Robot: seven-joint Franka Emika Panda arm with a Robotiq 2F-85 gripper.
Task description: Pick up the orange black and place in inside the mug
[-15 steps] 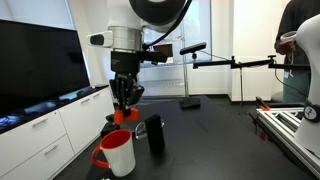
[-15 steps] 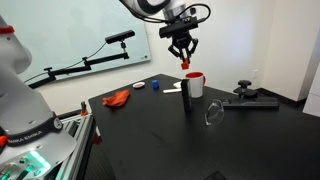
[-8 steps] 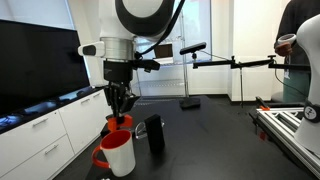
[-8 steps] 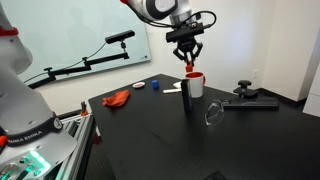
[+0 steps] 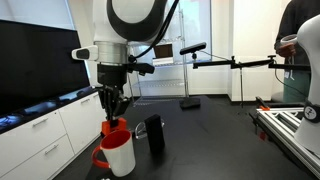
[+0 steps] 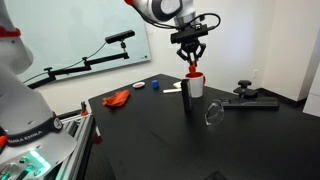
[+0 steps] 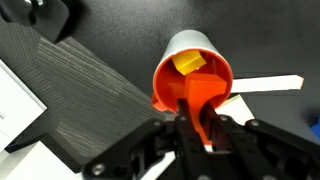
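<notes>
Orange block (image 7: 205,100) is clamped in my pincer (image 5: 112,114), which has come down in the last second to the mouth of the mug (image 6: 193,87) near the surface's (image 6: 150,130) far edge. Letting go looks like the only step left.

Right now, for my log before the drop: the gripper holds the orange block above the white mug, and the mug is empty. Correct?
Not quite. The gripper does hold the orange block above the white mug, but the mug is not empty: the wrist view shows a yellow piece lying inside it.
</notes>
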